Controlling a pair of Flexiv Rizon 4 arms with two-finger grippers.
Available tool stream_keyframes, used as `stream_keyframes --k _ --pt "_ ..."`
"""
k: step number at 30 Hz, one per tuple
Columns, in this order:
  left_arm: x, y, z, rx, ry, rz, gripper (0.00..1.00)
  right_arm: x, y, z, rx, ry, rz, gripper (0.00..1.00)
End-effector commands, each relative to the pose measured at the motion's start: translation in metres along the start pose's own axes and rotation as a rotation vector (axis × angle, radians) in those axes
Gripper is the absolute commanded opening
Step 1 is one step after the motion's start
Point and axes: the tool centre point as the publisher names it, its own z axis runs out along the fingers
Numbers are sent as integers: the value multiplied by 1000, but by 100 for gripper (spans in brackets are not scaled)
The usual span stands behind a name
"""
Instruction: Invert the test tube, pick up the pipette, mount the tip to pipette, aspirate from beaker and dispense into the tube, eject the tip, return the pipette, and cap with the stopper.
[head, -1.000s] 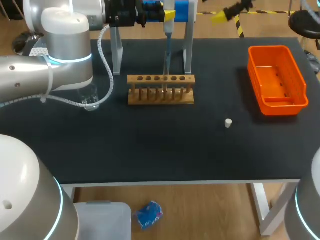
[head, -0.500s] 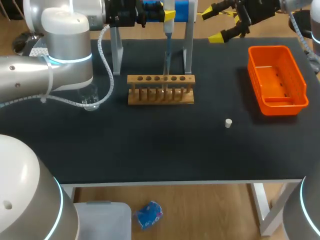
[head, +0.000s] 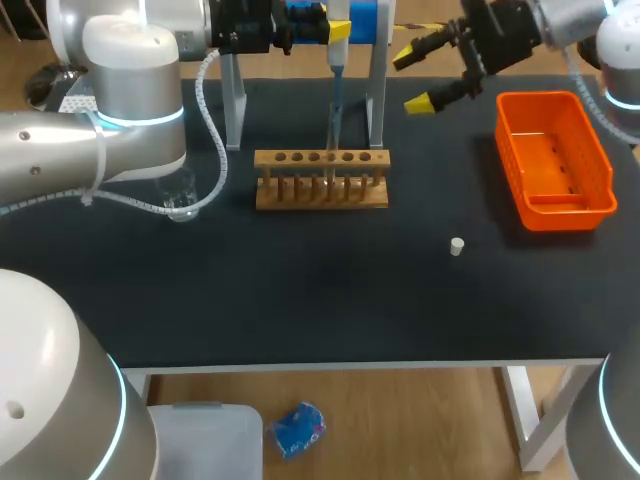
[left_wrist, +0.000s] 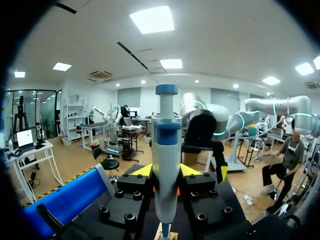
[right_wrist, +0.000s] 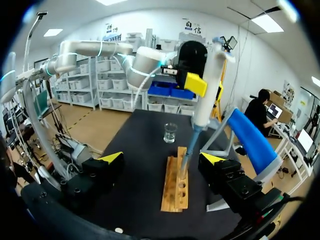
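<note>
1. The table (head: 300, 300) is bare across its middle and along the near edge, so I judge that to be the free room for travel. The far edge is crowded.
2. My left arm (head: 120, 110) comes in over the left edge. Its jaws are clamped on the pipette (head: 336, 95), which stands upright near the middle of the far edge, between the grey stand posts (head: 232, 110). Picking it up looks done.
3. My right arm (head: 570, 20) enters at the far right corner. Its jaws stand wide apart with nothing between them, hanging over the far edge between the stand and the bin.
4. The orange bin (head: 555, 205) sits against the right edge near the far corner, which narrows that arm's path inward.
5. The wooden rack (head: 320, 195) lies just under the pipette, whose thin lower end reaches down to the rack's holes. I cannot make out the tube itself. Nor can I tell whether this is tip mounting or dispensing.
6. The beaker (right_wrist: 170, 132) stands near the left edge, close beside my left arm's cable.
7. The white stopper (head: 457, 246) lies alone right of the middle, well apart from the rack. Capping, ejecting the tip and returning the pipette are all left to do.
</note>
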Motion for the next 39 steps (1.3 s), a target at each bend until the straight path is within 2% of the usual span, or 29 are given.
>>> stream_keyframes --k 1,9,17,29,39 --pt "1 0 0 0 -5 0 0 -11 -17 14 -3 12 8 100" --pt "1 0 0 0 -5 0 0 -24 -47 36 24 -2 25 100" --pt "1 0 0 0 -5 0 0 -36 -64 65 54 5 8 100" --pt "1 0 0 0 -5 0 0 -47 -66 92 76 14 -27 100" --pt "1 0 0 0 -5 0 0 -45 -65 97 54 -23 -40 100"
